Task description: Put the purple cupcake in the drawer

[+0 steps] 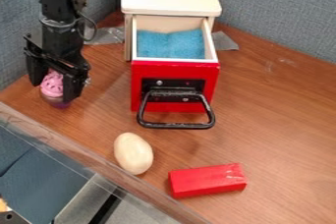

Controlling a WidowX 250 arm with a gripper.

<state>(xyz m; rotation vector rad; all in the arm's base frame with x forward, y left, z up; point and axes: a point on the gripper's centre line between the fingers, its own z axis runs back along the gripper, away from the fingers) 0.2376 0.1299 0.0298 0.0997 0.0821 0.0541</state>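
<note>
Drawer (146,73) open, blue padding (171,44) inside

blue-gray fabric partition walls (282,12) behind

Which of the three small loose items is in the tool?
The pink-topped, purple-bottomed cupcake: it alone sits between the two sides of the tool. The pale egg-shaped object and red block lie apart.

Egg-shaped thing (133,153): pale, on the worktop (282,120)
Red block (207,180): lying flat near it
Blue padding (171,45): creased down the middle
</note>
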